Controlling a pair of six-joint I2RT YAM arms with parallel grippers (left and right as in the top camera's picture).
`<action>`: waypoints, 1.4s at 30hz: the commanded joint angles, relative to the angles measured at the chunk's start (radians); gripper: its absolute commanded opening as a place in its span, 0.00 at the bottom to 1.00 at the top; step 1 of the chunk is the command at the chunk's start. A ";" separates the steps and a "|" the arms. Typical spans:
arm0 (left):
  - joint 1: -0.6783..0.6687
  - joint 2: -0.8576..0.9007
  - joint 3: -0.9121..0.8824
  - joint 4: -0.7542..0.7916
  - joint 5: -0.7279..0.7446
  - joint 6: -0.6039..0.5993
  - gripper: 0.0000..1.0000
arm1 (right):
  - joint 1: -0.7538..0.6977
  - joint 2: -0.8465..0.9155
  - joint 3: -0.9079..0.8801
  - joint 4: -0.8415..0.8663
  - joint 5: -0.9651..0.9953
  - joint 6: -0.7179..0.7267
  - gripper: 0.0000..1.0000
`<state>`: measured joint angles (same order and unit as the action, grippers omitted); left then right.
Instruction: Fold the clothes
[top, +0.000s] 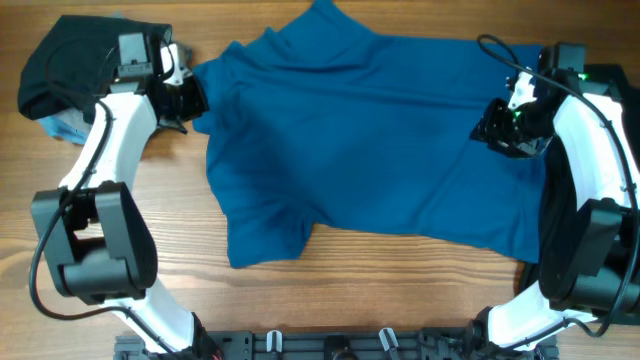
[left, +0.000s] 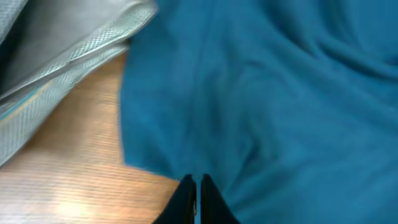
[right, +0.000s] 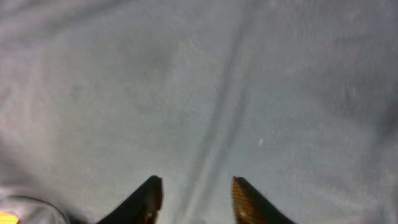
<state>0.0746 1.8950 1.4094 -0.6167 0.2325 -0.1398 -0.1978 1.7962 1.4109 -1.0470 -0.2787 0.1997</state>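
The royal-blue T-shirt (top: 360, 140) lies spread and wrinkled across the middle of the wooden table. My left gripper (top: 190, 100) is at the shirt's left edge. In the left wrist view its fingers (left: 196, 182) are shut with nothing between them. My right gripper (top: 510, 125) is over the shirt's right part. In the right wrist view its fingers (right: 196, 183) are open well above smooth fabric (right: 205, 81), which looks pale grey there.
A black garment (top: 60, 60) is bunched at the back left, with a light-blue one (top: 65, 125) under it. Grey-looking mesh fabric (left: 62, 56) lies beside the shirt's edge. Dark cloth (top: 560, 200) shows under the right arm. Bare wood (top: 330, 290) runs along the front.
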 joint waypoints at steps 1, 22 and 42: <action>-0.042 0.093 0.008 0.017 0.055 0.135 0.06 | 0.000 0.015 -0.023 0.000 0.021 0.013 0.35; 0.039 0.218 0.140 0.190 0.065 -0.024 0.08 | -0.040 0.015 -0.029 -0.046 0.193 0.092 0.41; 0.051 -0.056 0.095 -0.457 -0.051 0.111 0.68 | -0.264 0.016 -0.029 -0.016 0.166 0.065 0.64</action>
<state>0.1097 1.8565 1.5436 -1.0630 0.2775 -0.0467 -0.4656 1.7969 1.3937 -1.0657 -0.1104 0.2752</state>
